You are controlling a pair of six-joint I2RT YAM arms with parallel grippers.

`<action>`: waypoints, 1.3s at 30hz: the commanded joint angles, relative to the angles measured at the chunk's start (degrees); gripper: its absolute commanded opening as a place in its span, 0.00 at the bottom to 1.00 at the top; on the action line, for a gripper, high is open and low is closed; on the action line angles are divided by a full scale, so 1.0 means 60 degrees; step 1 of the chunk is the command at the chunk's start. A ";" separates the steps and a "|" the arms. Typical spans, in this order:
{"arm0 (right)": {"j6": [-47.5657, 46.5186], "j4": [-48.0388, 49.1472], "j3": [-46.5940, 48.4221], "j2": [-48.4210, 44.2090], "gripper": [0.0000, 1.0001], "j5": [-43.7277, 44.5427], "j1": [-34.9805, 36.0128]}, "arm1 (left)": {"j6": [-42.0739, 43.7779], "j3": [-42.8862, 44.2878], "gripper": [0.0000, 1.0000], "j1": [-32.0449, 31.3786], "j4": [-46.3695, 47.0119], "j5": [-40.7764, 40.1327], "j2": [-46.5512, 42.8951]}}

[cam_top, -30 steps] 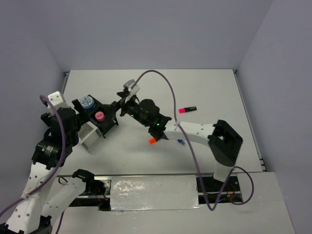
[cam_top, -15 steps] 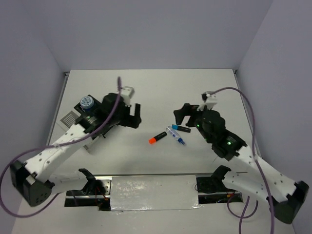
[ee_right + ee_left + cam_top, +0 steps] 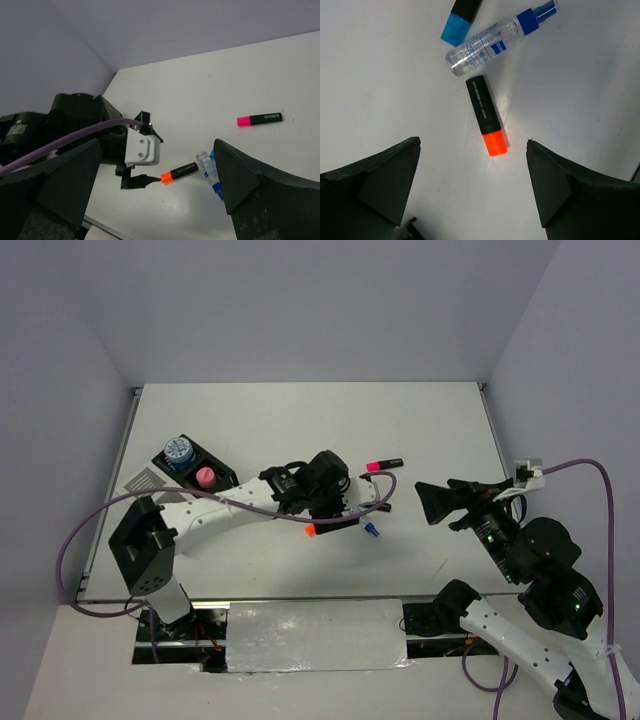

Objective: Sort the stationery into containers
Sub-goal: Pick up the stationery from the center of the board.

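Looking down on a white worktop (image 3: 300, 430) closed in by plain lilac walls. Nearest, at the right, showing the right fingers (image 3: 424, 502) pointing left above the worktop, spread wide and gripping nothing.

Toward the middle, showing the left fingers (image 3: 472, 150) pointing down at the worktop, likewise spread wide and gripping nothing. Framing between them, in the wrist view, the cap end of an orange-capped marker (image 3: 486, 116), touching neither finger. Lying flat, with its orange cap aiming near-left and its black end aiming at a clear spray bottle (image 3: 487, 44) with a blue top, just short of touching it.

Just beyond the bottle, catching the end of a blue-capped marker (image 3: 462, 20), lying just beside the bottle.

Farther back, showing a pink-capped marker (image 3: 384, 464) lying alone, apart from that cluster.

At the far left, showing the black box (image 3: 190, 468) of the desk organizer, holding a blue-white patterned roll (image 3: 179, 450) in its farther compartment and a pink cylinder (image 3: 204, 477) in its nearer one. Beside it, showing a white-grey slotted box (image 3: 145, 481), partly hidden by the left arm.
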 commanded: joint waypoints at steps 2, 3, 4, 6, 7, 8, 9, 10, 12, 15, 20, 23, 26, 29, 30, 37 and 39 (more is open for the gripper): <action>-0.0322 -0.0771 0.0223 0.0133 1.00 -0.0745 -0.0061 | 0.2576 0.1173 0.94 0.0184 0.0277 0.1243 0.1219; -0.0322 -0.0844 0.0252 0.0134 1.00 -0.0775 -0.0076 | 0.2665 0.1727 0.92 0.0228 0.0057 0.1376 0.1556; -0.0380 -0.0888 0.0296 0.0105 1.00 -0.0746 -0.0062 | 0.2695 0.1979 0.90 0.0286 -0.0206 0.1493 0.2140; -0.0439 -0.1064 0.0369 -0.0027 1.00 -0.0630 -0.0061 | 0.2724 0.2637 0.85 0.0389 -0.0457 0.2006 0.2598; -0.0527 -0.1094 0.0413 -0.0100 1.00 -0.0513 -0.0061 | 0.2739 0.2743 0.85 0.0404 -0.0414 0.2094 0.2875; -0.0571 -0.1108 0.0399 -0.0217 1.00 -0.0468 -0.0061 | 0.2753 0.2802 0.84 0.0419 -0.0356 0.2226 0.2936; -0.0586 -0.1123 0.0399 -0.0247 1.00 -0.0410 -0.0061 | 0.2754 0.2846 0.84 0.0404 -0.0268 0.2270 0.2965; -0.0543 -0.1181 0.0384 -0.0291 1.00 -0.0337 -0.0061 | 0.2797 0.2832 0.84 0.0419 -0.0151 0.2416 0.2922; -0.0425 -0.1270 0.0326 -0.0364 1.00 -0.0248 -0.0061 | 0.2914 0.2788 0.83 0.0419 0.0025 0.2739 0.2849; -0.0367 -0.1284 0.0194 -0.0481 1.00 -0.0248 -0.0047 | 0.3280 0.3065 0.77 0.0419 -0.0354 0.2930 0.3154; -0.0366 -0.1182 0.0106 -0.0745 1.00 -0.0292 -0.0061 | 0.3720 0.3432 0.71 0.0433 -0.0752 0.2974 0.3727; -0.0396 -0.1211 0.0121 -0.0687 1.00 -0.0292 -0.0061 | 0.3808 0.3549 0.69 0.0433 -0.0809 0.3091 0.3990; -0.0454 -0.1255 0.0150 -0.0570 1.00 -0.0350 -0.0061 | 0.3867 0.3666 0.67 0.0448 -0.0897 0.3208 0.4254; -0.0454 -0.1211 0.0063 -0.0540 1.00 -0.0424 -0.0047 | 0.3896 0.3740 0.66 0.0463 -0.0898 0.3267 0.4415; -0.0440 -0.1153 0.0033 -0.0555 1.00 -0.0482 -0.0061 | 0.3911 0.3725 0.66 0.0448 -0.0825 0.3281 0.4430; -0.0498 -0.1065 -0.0114 -0.0657 1.00 -0.0658 -0.0061 | 0.3984 0.3827 0.65 0.0536 -0.0751 0.3282 0.4694; -0.0513 -0.1035 -0.0114 -0.0628 1.00 -0.0673 -0.0061 | 0.4013 0.3828 0.65 0.0551 -0.0722 0.3311 0.4782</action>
